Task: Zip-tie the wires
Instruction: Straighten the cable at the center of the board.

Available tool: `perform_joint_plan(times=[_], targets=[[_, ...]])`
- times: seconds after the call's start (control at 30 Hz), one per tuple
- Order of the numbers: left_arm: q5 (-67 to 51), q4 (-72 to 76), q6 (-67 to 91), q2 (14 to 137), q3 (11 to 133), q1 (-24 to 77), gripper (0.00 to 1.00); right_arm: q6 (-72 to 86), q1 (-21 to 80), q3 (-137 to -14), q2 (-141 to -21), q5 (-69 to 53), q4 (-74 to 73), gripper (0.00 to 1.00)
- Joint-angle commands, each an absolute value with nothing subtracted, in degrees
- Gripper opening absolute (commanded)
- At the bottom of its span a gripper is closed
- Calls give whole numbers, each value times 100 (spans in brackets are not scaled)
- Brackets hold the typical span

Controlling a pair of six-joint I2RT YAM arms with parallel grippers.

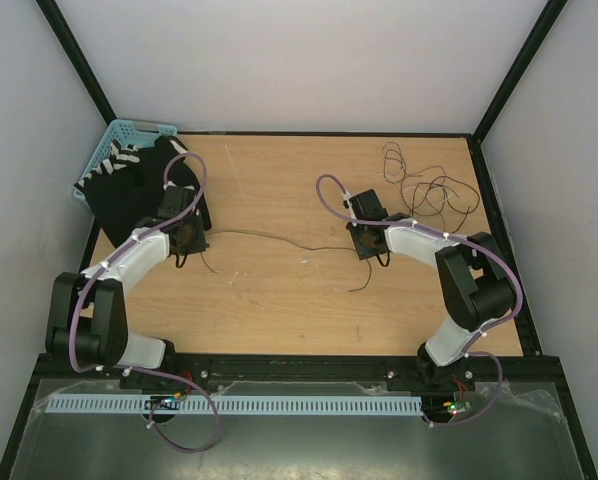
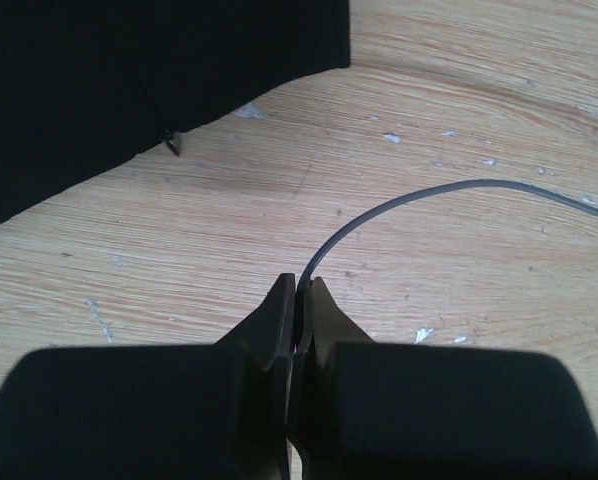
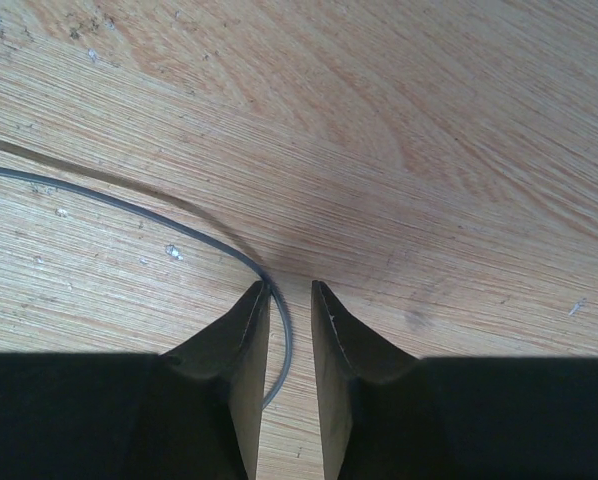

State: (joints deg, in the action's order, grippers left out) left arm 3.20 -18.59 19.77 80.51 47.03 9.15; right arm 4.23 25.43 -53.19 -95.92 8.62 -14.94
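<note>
The left fingers (image 2: 279, 315) are clamping one end of a single wire (image 1: 279, 238) (a lone strand, lying well apart from the wires (image 1: 429, 185) tangled at the far right corner of the counter (image 1: 279, 300)), and it is running left to right across the boards to the right fingers (image 3: 254, 320). Those are standing parted, with the strand lying loose in the gap against one finger, not pinched. Its long axis is following the line between the arms. The right arm is sitting nearer the tangle. No zip tie is showing.
</note>
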Motion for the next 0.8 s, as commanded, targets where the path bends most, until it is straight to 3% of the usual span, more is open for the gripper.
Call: perform_joint_plan(times=[0.0, 0.1, 0.23, 0.4, 0.57, 0.77], targets=[[424, -1900, 1957, 8133, 4671, 790, 0, 388, 2495, -5107, -9944, 775, -1759, 33], [473, -1898, 1937, 8141, 4661, 774, 0, 387, 2471, -5081, -9983, 744, -1758, 27], [488, -1898, 1947, 8153, 4681, 713, 0, 400, 2375, -4984, -9968, 597, -1709, 26], [364, -1885, 1820, 8109, 4669, 766, 0, 396, 1962, -4964, -9948, 199, -1623, 13], [573, -1907, 1686, 8220, 4699, 1446, 0, 362, 1287, -5132, -9842, 196, -1633, 1], [618, -1852, 1906, 8432, 4440, 1782, 0, 231, 947, -5432, -10016, 844, -1892, 0]])
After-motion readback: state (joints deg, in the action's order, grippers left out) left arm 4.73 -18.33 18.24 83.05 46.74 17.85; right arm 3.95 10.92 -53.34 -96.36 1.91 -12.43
